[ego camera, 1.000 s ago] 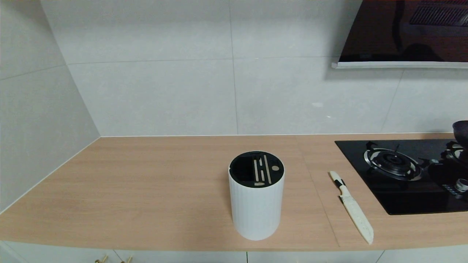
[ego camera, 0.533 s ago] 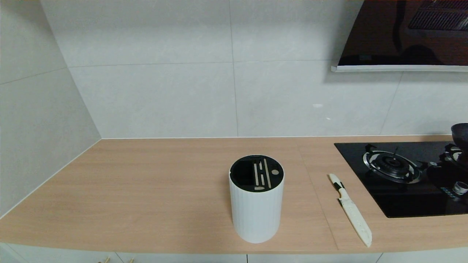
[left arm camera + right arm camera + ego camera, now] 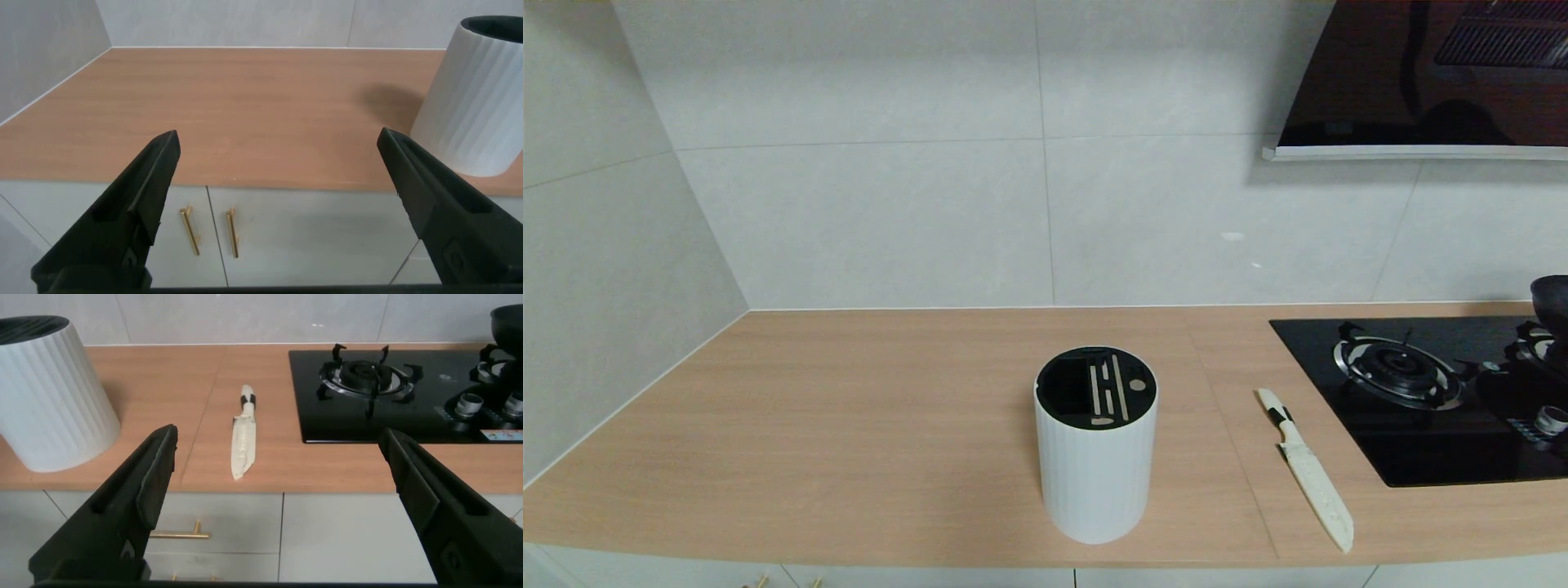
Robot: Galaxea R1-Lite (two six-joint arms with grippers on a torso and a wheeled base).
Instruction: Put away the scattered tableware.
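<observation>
A white ribbed cylindrical holder [image 3: 1096, 457] with a black slotted top stands near the front edge of the wooden counter [image 3: 866, 408]. A cream knife [image 3: 1305, 468] with a black band on its handle lies flat to its right, handle toward the wall. The holder [image 3: 478, 102] and the holder [image 3: 51, 392] appear in both wrist views; the knife [image 3: 243, 431] lies between holder and stove. My left gripper [image 3: 278, 208] hangs open in front of the counter edge, before the cabinet doors. My right gripper [image 3: 278, 502] is open too, before the counter edge and short of the knife.
A black gas stove [image 3: 1429, 392] is set into the counter at the right, with a dark pot [image 3: 1553, 298] on its far burner. A range hood [image 3: 1421, 77] hangs above it. Tiled walls close the back and left. Gold cabinet handles [image 3: 211, 233] sit below the counter.
The whole head picture has shifted slightly downward, so the camera moved. The holder and knife keep their places on the counter.
</observation>
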